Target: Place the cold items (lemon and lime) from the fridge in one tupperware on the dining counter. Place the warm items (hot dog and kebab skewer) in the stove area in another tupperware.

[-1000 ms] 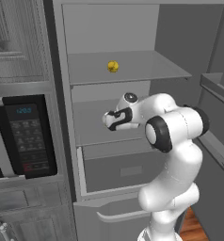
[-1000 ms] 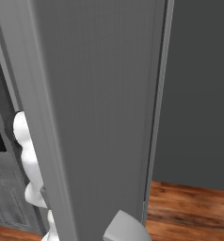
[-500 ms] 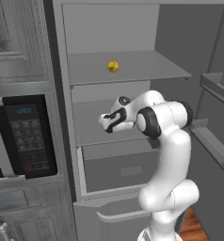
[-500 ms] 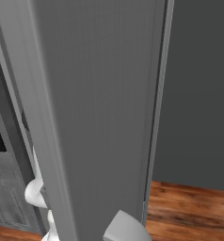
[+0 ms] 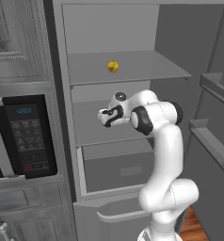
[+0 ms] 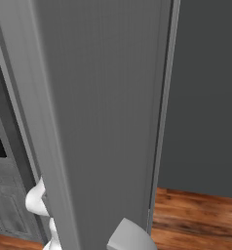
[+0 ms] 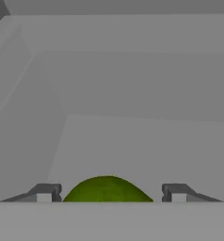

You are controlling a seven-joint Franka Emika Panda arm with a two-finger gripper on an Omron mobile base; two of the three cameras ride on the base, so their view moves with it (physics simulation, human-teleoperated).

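Observation:
A yellow lemon (image 5: 113, 66) rests on the fridge's upper shelf (image 5: 132, 70). My gripper (image 5: 103, 117) reaches over the middle shelf (image 5: 92, 134), one level below the lemon. In the hand view a green lime (image 7: 107, 189) lies on the grey shelf floor, right between my fingertips (image 7: 49, 192). My gripper (image 7: 111, 193) is open, with one finger on either side of the lime and a small gap at the right finger. The hot dog, kebab skewer and tupperwares are out of view.
A black microwave (image 5: 27, 136) sits left of the fridge. Below the middle shelf is a grey drawer (image 5: 118, 167). The open fridge door's bins (image 5: 216, 87) stick out at the right. In the right base view the fridge door (image 6: 103, 122) blocks the scene.
The arm has stretched left and deeper over the middle shelf, and the hand now sits further left than a second ago. The lemon has not moved.

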